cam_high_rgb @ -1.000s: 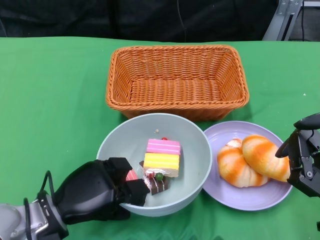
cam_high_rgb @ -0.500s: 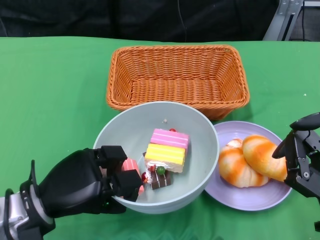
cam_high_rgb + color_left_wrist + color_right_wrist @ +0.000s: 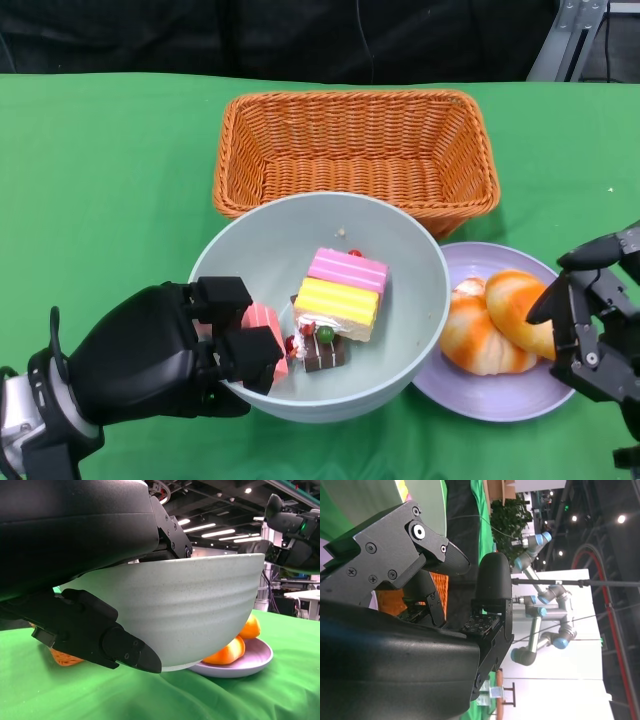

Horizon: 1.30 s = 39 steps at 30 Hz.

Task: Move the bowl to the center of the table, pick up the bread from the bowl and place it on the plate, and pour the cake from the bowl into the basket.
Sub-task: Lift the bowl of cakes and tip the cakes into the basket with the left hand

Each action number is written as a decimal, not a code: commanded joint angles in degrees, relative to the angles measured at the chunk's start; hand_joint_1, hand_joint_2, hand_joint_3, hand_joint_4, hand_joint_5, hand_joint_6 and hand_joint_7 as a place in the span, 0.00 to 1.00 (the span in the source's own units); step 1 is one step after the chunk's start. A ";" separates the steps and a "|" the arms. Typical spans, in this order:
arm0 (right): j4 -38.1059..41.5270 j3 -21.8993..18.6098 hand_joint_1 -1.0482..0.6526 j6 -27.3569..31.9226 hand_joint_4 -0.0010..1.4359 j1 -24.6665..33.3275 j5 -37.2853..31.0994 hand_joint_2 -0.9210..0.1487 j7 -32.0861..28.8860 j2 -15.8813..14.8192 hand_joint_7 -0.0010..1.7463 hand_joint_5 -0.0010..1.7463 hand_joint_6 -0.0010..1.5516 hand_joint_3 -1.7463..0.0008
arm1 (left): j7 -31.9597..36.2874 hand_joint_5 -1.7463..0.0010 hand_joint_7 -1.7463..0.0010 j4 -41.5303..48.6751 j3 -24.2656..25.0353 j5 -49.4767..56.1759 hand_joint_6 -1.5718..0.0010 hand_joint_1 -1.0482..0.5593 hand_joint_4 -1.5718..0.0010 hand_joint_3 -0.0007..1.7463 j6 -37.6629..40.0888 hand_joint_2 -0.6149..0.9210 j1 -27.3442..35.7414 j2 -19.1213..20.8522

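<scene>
The bowl (image 3: pixel 400 250) gripped by the left hand (image 3: pixel 160 355) looks matt, speckled, faintly ridged outside. Just beyond it, the basket (image 3: pixel 355 150) is rough woven wicker. By the right hand (image 3: pixel 590 320) – hard black plastic – the plate (image 3: pixel 490 385) is smooth, over matt, creased green cloth (image 3: pixel 100 180).

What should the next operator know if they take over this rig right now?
Left hand: grips the bowl by its near rim, lifted off the cloth, as the left wrist view shows.
Right hand: holds nothing, fingers apart, beside the plate.
Bowl holds the cake; it overlaps the plate's edge and sits just in front of the basket.
Done: bread is on the plate.
Left: pour the cake into the basket, which holds none yet.
</scene>
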 commanded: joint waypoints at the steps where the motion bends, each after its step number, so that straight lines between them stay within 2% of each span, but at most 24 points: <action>1: 0.06 0.94 0.55 -0.19 0.49 1.04 0.19 0.37 0.52 0.03 0.75 0.95 0.41 0.36 | -2.01 0.00 0.00 -0.53 2.00 -2.71 0.61 0.62 0.55 0.02 -0.74 0.99 -1.57 -0.35; 9: 1.26 3.03 0.56 -1.80 0.51 1.92 -0.98 0.38 0.69 1.01 0.73 0.94 0.42 0.37 | -4.11 0.00 0.00 0.85 3.92 -3.83 0.62 0.66 0.55 0.01 -0.99 0.94 -4.95 -3.71; 16: 1.95 4.37 0.55 -1.06 0.47 2.63 -0.54 0.29 2.00 0.40 0.73 0.98 0.40 0.47 | -5.52 0.00 0.00 4.02 4.55 -5.74 0.61 0.63 0.54 0.04 -1.70 0.99 -8.88 -7.01; 22: 3.78 5.42 0.53 -2.77 0.49 2.96 -2.69 0.27 1.95 0.95 0.71 0.94 0.43 0.53 | -7.86 0.00 0.03 8.34 4.94 -7.55 0.60 0.62 0.55 0.10 -1.70 1.00 -12.77 -9.62; 30: 4.82 7.11 0.55 -3.21 0.48 3.43 -3.80 0.28 2.68 0.43 0.72 0.95 0.42 0.52 | -8.96 0.00 0.06 13.52 5.03 -8.72 0.61 0.58 0.57 0.21 -0.90 0.99 -17.95 -12.39; 35: 5.18 7.31 0.55 -3.77 0.47 3.40 -4.30 0.29 2.56 0.48 0.73 0.96 0.41 0.50 | -7.33 0.00 0.10 15.95 5.15 -8.55 0.58 0.58 0.57 0.39 -0.41 0.90 -20.07 -13.37; 39: 4.98 7.41 0.54 -3.65 0.47 3.39 -4.15 0.29 2.53 0.60 0.74 0.96 0.41 0.50 | -7.79 0.00 0.09 17.76 5.55 -9.44 0.59 0.58 0.57 0.47 0.44 0.85 -21.30 -14.52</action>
